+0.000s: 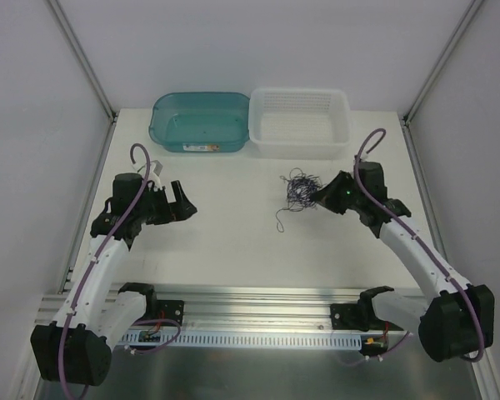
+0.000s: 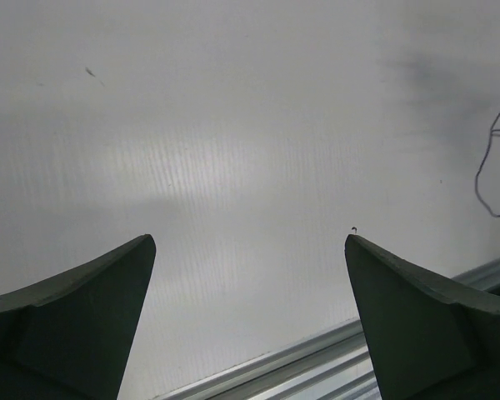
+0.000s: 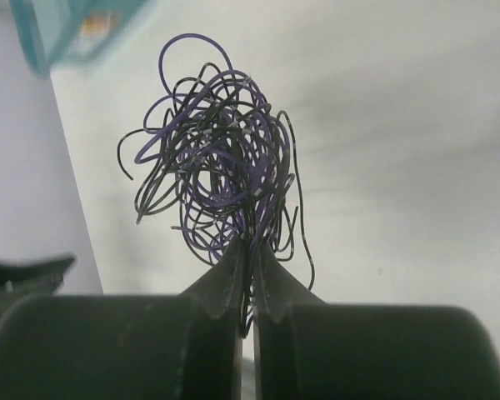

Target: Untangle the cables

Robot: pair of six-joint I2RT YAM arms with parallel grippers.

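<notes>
Right gripper pinches the edge of the cables, one knotted clump near the white basket; left gripper gapes empty. We judge untangling barely begun.

Up-left of the tangled bundle of thin black and purple cables, the teal plastic tub is blurring and running off the top edge; the bundle's lower strands are hiding between the dark fingers.
</notes>
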